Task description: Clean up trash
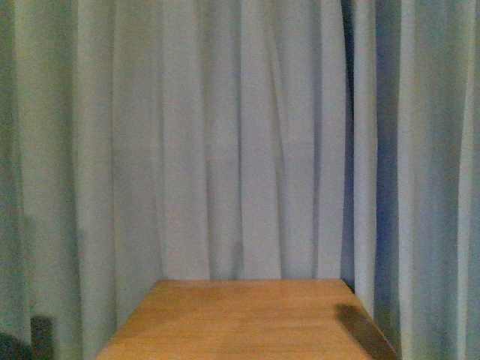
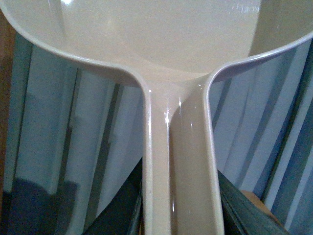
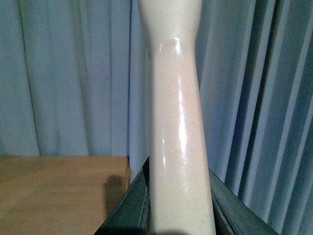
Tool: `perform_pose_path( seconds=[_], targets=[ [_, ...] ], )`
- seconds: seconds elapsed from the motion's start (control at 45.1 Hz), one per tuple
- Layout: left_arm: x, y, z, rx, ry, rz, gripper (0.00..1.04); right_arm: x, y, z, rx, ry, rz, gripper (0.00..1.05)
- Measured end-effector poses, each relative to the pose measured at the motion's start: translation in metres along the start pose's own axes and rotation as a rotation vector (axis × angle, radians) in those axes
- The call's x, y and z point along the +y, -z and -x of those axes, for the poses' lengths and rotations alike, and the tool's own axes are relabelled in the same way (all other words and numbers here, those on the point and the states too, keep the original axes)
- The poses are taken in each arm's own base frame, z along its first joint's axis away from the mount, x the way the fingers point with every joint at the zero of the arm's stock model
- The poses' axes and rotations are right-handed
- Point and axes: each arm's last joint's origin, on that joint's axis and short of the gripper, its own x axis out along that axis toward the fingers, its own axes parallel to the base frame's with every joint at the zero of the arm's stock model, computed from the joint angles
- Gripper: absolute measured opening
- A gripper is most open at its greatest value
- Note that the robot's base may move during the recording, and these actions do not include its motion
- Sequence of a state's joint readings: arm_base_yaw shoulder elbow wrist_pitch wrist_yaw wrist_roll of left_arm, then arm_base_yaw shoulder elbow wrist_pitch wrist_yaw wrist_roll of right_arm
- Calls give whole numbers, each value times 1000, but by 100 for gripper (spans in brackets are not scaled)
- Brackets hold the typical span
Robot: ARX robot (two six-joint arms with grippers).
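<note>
In the left wrist view my left gripper (image 2: 181,218) is shut on the handle of the pale pinkish-grey dustpan (image 2: 161,44), whose empty pan fills the upper part of the view. In the right wrist view my right gripper (image 3: 180,215) is shut on the cream brush handle (image 3: 176,107), which runs up out of the frame; the bristles are out of view. The trash wad shows in no view. Neither gripper shows in the front view.
A wooden table (image 1: 247,322) lies low in the front view, with pale blue-grey curtains (image 1: 240,135) hanging behind and beside it. A corner of the table (image 3: 58,191) also shows in the right wrist view, beside the curtain.
</note>
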State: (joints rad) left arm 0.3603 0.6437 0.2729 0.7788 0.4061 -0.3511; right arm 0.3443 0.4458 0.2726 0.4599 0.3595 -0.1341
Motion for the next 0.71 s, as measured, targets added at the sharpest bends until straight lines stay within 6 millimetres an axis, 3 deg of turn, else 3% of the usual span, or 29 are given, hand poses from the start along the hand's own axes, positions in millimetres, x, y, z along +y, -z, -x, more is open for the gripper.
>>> perform_pose_path(
  seconds=[0.71],
  targets=[
    [1, 3, 1, 10, -7, 8, 26, 0, 0, 0, -4, 2, 5, 20]
  ],
)
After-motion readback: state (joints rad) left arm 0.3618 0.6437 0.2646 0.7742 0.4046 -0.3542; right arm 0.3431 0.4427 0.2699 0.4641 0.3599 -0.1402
